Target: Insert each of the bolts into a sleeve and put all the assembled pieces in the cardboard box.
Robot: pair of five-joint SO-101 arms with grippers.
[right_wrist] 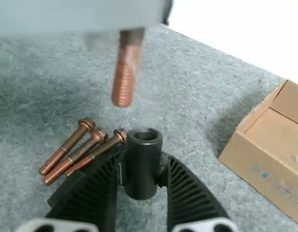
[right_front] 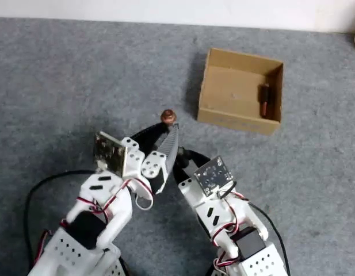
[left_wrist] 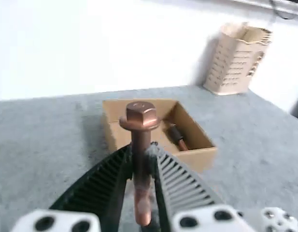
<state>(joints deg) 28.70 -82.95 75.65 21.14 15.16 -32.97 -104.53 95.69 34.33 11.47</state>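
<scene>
High view: the cardboard box (right_front: 229, 119), at two o'clock, holds one assembled piece (right_front: 266, 100). Left gripper (left_wrist: 141, 162) is clamped on a bolt (left_wrist: 140, 118) poised over the sleeve (right_wrist: 143, 147) gripped by right gripper (right_wrist: 141, 163). Three loose bolts (right_wrist: 81, 150) lie unassembled on the tabletop (right_wrist: 197, 96).

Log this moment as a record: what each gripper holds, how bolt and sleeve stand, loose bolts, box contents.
left gripper: shut on bolt, head up
right gripper: shut on sleeve, opening up
bolt vs sleeve: bolt tip above the sleeve, apart, not inserted
loose bolts: three, lying side by side on the table
box: open, holds one piece along a side wall, seemingly a bolt in a sleeve
</scene>
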